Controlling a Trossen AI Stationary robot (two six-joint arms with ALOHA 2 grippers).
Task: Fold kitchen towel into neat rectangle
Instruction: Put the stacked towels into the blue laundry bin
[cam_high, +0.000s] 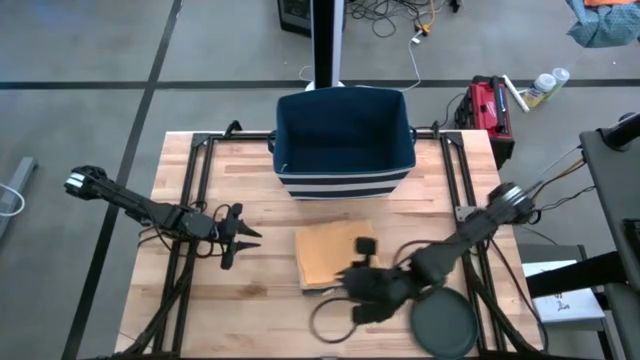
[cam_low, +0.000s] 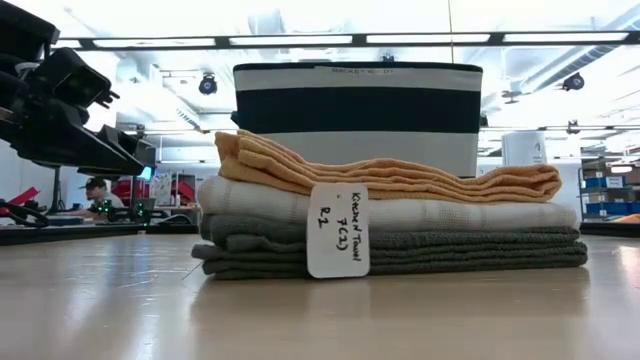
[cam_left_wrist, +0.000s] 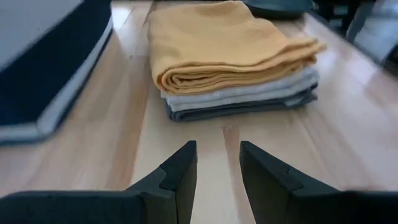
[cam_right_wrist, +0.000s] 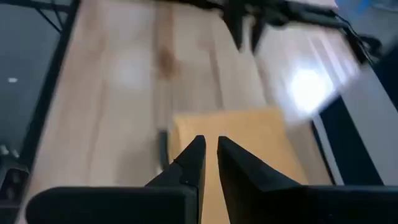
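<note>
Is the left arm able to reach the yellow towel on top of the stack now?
Probably yes: bare table lies between the left tool and the yellow towel, nothing blocking.

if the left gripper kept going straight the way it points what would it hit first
Most likely the towel stack: the left gripper is aimed along bare table at its near side, fingers apart.

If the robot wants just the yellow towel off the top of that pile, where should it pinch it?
Probably at a corner or an open edge of the yellow towel, the top layer of the stack above the white towel and the grey towel. The rounded fold facing the left gripper is thick; the layered edges look thinner and easier to lift. Coming from above avoids the towels below.
</note>
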